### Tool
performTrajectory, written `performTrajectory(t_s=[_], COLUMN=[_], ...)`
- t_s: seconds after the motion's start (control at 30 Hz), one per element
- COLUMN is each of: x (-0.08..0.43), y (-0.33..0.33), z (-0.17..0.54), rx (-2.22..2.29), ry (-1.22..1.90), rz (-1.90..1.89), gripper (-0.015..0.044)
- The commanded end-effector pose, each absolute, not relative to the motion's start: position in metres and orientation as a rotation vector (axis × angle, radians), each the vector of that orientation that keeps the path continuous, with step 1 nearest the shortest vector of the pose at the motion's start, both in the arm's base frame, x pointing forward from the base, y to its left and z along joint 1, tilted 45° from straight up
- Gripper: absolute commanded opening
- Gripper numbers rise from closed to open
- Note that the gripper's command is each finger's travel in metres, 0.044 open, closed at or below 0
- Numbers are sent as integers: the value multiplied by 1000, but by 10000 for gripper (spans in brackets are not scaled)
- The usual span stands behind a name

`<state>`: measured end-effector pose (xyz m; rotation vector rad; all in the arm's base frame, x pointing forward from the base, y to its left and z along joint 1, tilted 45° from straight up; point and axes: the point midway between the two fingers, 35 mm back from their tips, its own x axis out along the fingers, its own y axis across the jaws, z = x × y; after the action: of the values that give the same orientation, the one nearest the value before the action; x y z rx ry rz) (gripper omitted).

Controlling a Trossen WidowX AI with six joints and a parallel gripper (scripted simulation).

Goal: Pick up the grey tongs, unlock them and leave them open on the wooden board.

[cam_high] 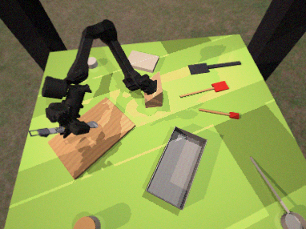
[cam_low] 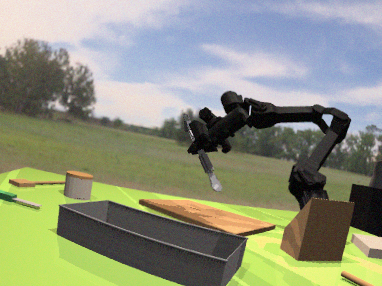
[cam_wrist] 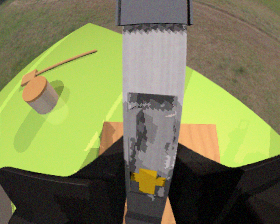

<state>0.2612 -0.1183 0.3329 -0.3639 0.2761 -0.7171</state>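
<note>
Hanging in the air, clear of the worktop [cam_high: 120, 172] [cam_low: 30, 260] [cam_wrist: 80, 135], one pair of grey tongs [cam_high: 40, 132] [cam_low: 206, 165] [cam_wrist: 152, 65]. Held near mid-length; steeply tilted in the exterior view, the rounded end low towards five o'clock, the other end high towards eleven. From the top they ran roughly from nine to three, the rounded end showing over the wooden board. One yellow piece [cam_wrist: 147, 181] sat on them; whether the lock was released could not be told.

Tool [cam_high: 70, 129] [cam_low: 194, 147] [cam_wrist: 143, 140], black: one, clamped on the tongs, its fingers at either side of them.

Wooden board [cam_high: 114, 118] [cam_low: 225, 217] [cam_wrist: 200, 140]: one, lying flat at eight o'clock in the top view, beneath the raised tongs.

Roasting tin [cam_high: 162, 174] [cam_low: 125, 240]: one, grey, oblong, upright, between five and six o'clock. The tongs were well apart from it.

Remaining stock, placed by the top view: wooden block [cam_high: 154, 101] [cam_low: 322, 230], slope-sided, beside the arm's foot, near twelve; pale slab [cam_high: 143, 61] [cam_low: 369, 245], twelve; small white cylinder [cam_high: 92, 62], ten; black spatula [cam_high: 199, 68], two; larger red-headed utensil [cam_high: 220, 86], between two and three; smaller red-headed utensil [cam_high: 234, 115], three; long-handled ladle [cam_high: 269, 184], between four and five; pot with an orange-brown top [cam_high: 85, 223] [cam_low: 78, 186] [cam_wrist: 41, 95], seven.
</note>
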Motion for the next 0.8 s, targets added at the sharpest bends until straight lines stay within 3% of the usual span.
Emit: performTrajectory(t_s=[0.0, 0.77], x=[255, 218], y=[-114, -102], z=[337, 337], rx=[-401, -556], ry=[198, -97], rz=[-709, -755], gripper=[-150, -150])
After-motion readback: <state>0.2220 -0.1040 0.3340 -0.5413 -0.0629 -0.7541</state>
